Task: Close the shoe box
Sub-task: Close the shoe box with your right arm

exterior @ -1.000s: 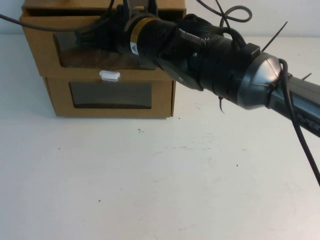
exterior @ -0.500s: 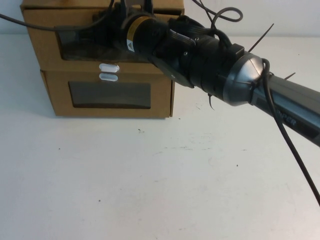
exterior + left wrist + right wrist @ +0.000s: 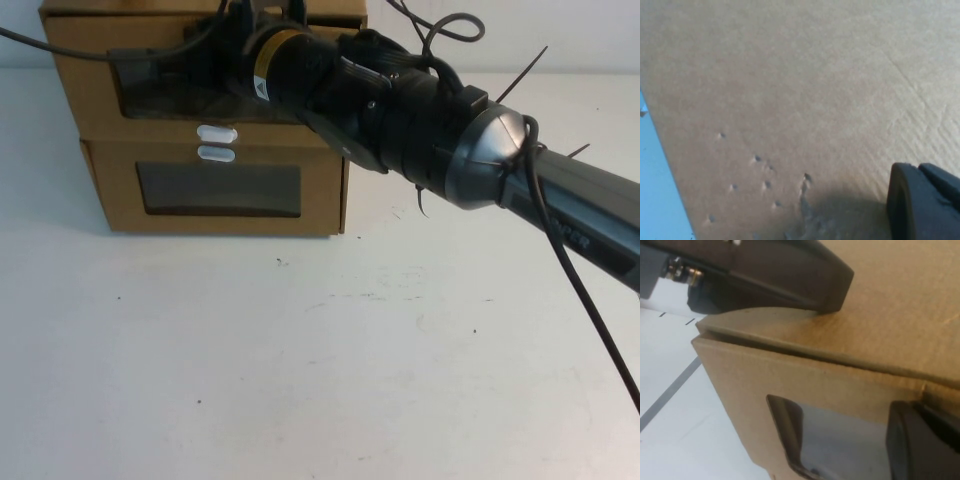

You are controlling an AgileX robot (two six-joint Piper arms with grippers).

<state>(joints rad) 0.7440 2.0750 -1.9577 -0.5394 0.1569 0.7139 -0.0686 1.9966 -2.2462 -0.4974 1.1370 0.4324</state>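
The shoe box (image 3: 88, 92) is the upper of two stacked cardboard boxes at the table's far left. Its dark window (image 3: 165, 100) has the white pull tab (image 3: 217, 133) below it. Its front panel stands about level with the front of the box beneath. My right arm reaches in from the right, and my right gripper (image 3: 268, 22) is against the top front of the shoe box, mostly hidden by its own wrist. The right wrist view shows the front panel (image 3: 765, 375) and window (image 3: 840, 440) very close. My left gripper (image 3: 925, 202) is right against plain cardboard (image 3: 790, 75); it does not show in the high view.
The twin box (image 3: 322, 190), with its white tab (image 3: 217, 153) above its window, carries the shoe box. A dark gripper part (image 3: 765, 275) lies on the box top (image 3: 900, 305). White table (image 3: 320, 350) spreads in front. Cables (image 3: 590, 270) hang from the right arm.
One second ago the shoe box drawer stuck out over the lower box. The right arm has pushed it in, and both white tabs show. Almost nothing has moved in the last half second.
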